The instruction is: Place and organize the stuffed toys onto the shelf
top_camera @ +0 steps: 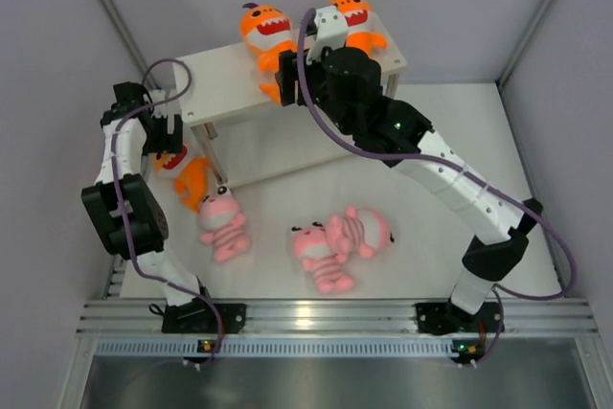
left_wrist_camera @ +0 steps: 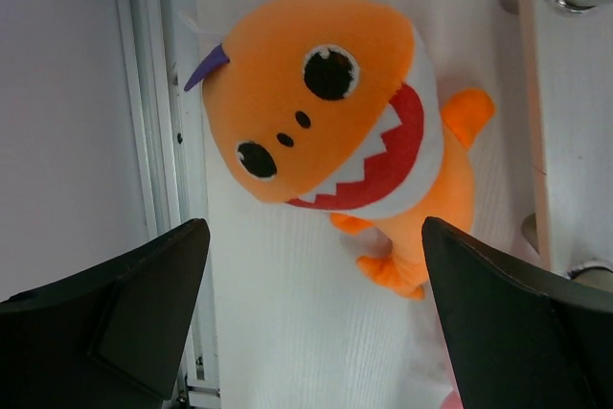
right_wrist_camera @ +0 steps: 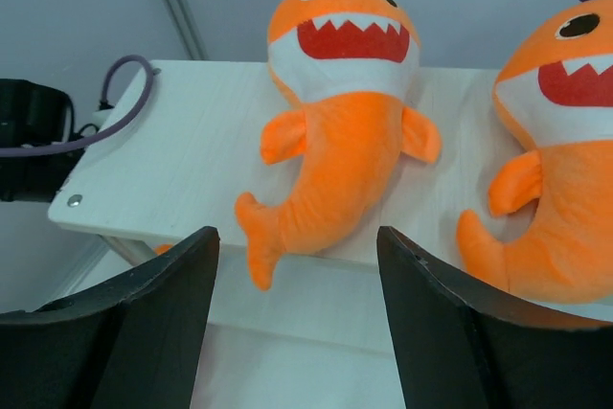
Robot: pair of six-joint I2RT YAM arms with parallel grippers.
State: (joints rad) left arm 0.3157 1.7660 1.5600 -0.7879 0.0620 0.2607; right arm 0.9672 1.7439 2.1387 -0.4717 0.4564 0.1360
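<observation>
Hovering over orange shark (left_wrist_camera: pixel 316 112), left gripper (left_wrist_camera: pixel 311 246) splayed

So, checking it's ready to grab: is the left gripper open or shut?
Open. In its wrist view the left gripper has its fingers wide apart, the orange shark untouched below.

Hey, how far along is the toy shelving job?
Done: two orange plush sharks lie on top of the light wooden shelf. In hand: nothing is gripped. The open left gripper hovers over the third orange shark on the white table, and the right gripper is open, facing the shelved sharks. Left: that shark and three pink striped plush toys on the table.
</observation>
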